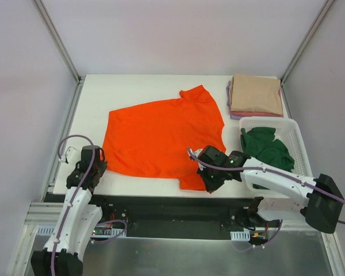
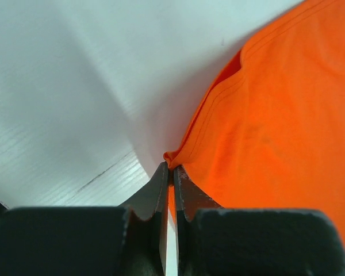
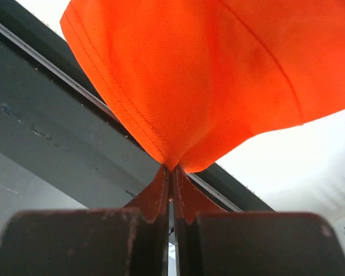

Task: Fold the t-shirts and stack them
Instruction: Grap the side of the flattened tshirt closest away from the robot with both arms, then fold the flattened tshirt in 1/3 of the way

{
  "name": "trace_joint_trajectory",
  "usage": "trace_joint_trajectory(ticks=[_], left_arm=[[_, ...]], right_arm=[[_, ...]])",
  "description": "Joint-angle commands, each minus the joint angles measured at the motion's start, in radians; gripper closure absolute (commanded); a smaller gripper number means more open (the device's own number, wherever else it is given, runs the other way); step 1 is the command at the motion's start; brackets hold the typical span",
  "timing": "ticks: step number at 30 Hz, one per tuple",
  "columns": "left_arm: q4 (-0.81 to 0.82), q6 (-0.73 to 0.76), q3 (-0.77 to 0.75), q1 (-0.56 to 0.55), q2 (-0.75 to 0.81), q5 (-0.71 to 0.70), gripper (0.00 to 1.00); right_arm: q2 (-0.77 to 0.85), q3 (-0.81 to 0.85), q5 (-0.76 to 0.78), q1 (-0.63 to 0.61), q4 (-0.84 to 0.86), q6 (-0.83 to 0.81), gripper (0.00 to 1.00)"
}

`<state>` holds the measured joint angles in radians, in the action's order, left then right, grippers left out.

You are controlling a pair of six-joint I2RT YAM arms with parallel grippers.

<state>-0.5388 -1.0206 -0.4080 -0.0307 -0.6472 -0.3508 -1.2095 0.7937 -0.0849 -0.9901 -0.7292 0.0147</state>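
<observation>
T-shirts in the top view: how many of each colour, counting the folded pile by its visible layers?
Orange t-shirt, spread on the table: 1
Dark green t-shirt, in the basket: 1
Beige t-shirt, folded, on top: 1
Pink t-shirt, edge under the beige: 1
Lilac t-shirt, edge at the bottom: 1
Total: 5

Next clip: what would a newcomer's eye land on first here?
The orange shirt spread across the middle of the table, with the left gripper and the right gripper each shut on its near edge, one at either end. After that, the green shirt bunched in the basket at the right, and the folded stack behind it in the far right corner.
</observation>
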Motion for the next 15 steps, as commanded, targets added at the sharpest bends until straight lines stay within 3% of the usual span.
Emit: trace_joint_trajectory(ticks=[1,6,15], left_arm=[[-0.082,-0.044,0.024,0.011,0.125,-0.01,1.0],[-0.078,-0.061,-0.015,0.009,0.104,0.0,1.0],[-0.018,-0.095,-0.153,0.011,-0.158,-0.016,1.0]], right_arm=[[0.07,0.041,0.0,-0.002,-0.094,0.005,1.0],[0.071,0.117,0.138,0.027,-0.093,0.007,1.0],[-0.059,0.281,0.206,0.206,-0.006,-0.064,1.0]])
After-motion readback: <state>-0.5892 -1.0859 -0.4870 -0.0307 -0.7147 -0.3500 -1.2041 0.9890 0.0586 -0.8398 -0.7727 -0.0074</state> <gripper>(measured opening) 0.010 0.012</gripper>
